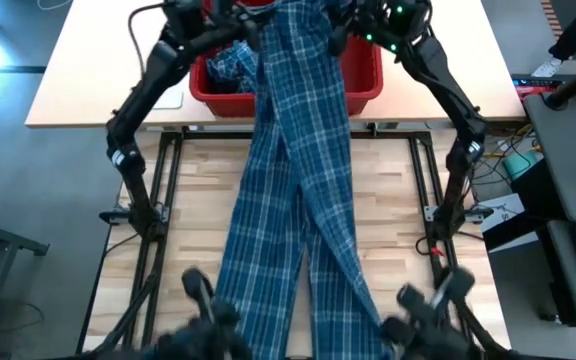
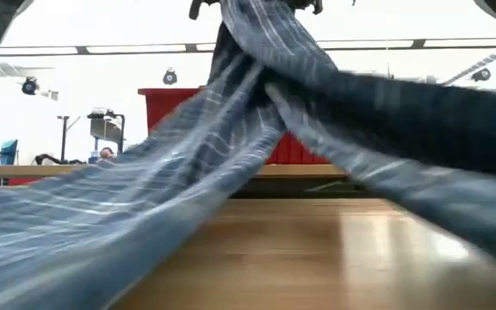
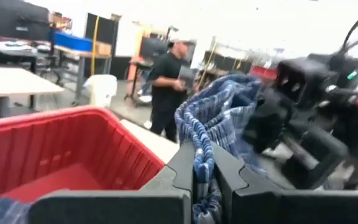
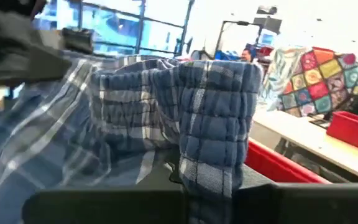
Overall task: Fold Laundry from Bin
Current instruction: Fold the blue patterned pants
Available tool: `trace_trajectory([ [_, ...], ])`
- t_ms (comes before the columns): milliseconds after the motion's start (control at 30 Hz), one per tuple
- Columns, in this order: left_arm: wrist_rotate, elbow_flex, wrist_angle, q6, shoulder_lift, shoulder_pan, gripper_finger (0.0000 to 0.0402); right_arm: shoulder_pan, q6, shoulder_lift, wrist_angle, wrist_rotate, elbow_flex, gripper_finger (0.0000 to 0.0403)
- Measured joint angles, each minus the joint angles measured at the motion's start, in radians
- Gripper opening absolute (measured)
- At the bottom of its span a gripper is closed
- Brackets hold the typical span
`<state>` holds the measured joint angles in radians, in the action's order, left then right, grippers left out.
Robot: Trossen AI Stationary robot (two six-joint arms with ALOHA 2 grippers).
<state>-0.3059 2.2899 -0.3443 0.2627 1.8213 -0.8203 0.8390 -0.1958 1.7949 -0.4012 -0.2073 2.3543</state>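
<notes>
A blue-and-white plaid garment (image 1: 293,190) with a gathered waistband and two long legs hangs from both grippers above the red bin (image 1: 366,75) at the table's far side. Its legs cross and run down over the wooden table to the near edge. My left gripper (image 3: 204,180) is shut on the waistband; in the high view it is at the garment's top left (image 1: 253,28). My right gripper (image 4: 207,186) is shut on the waistband too, at the top right (image 1: 340,30). More plaid cloth (image 1: 230,62) lies in the bin. My left gripper pinches a bunched fold of the gathered waistband (image 3: 199,140) between its two fingers, held roughly level above the bin. The cloth hangs lifted there and slopes down toward the table. My right gripper pinches the gathered waistband edge (image 4: 216,140) between its two fingers, several layers bunched, also roughly level. The garment trails down from it, and its legs hang above the table.
The bin (image 3: 73,149) stands at the seam between the wooden table and a pale table (image 1: 88,70) behind it. A person (image 3: 166,81) stands in the room beyond. A patchwork quilt (image 4: 309,81) and another red tub (image 4: 353,130) lie on a far table.
</notes>
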Motion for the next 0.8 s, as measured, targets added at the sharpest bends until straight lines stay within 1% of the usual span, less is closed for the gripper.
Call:
trace_trajectory([
  [100,-0.03,-0.002,0.066,0.037,0.033,-0.061,0.0,0.048,0.02,0.036,0.026,-0.025,0.0,0.0009],
  [200,-0.034,0.008,0.043,0.037,0.08,-0.105,0.0,0.077,0.016,0.08,0.021,-0.063,0.0,0.0009],
  [333,-0.047,0.027,0.034,0.018,0.146,-0.145,0.0,0.106,-0.028,0.146,0.021,-0.062,0.0,0.0009],
  [533,-0.029,0.065,0.045,0.012,0.257,-0.189,0.0,0.114,-0.08,0.259,0.184,-0.048,0.002,0.0009],
  [600,-0.019,0.059,0.057,0.012,0.274,-0.197,0.0,0.115,-0.099,0.292,0.219,-0.023,0.002,0.0009],
  [733,-0.007,0.067,0.033,-0.021,0.284,-0.215,0.0001,0.114,-0.158,0.332,0.229,0.079,0.002,0.0009],
  [800,0.024,0.065,0.004,-0.038,0.285,-0.223,0.0005,0.115,-0.163,0.347,0.233,0.091,0.002,0.0009],
])
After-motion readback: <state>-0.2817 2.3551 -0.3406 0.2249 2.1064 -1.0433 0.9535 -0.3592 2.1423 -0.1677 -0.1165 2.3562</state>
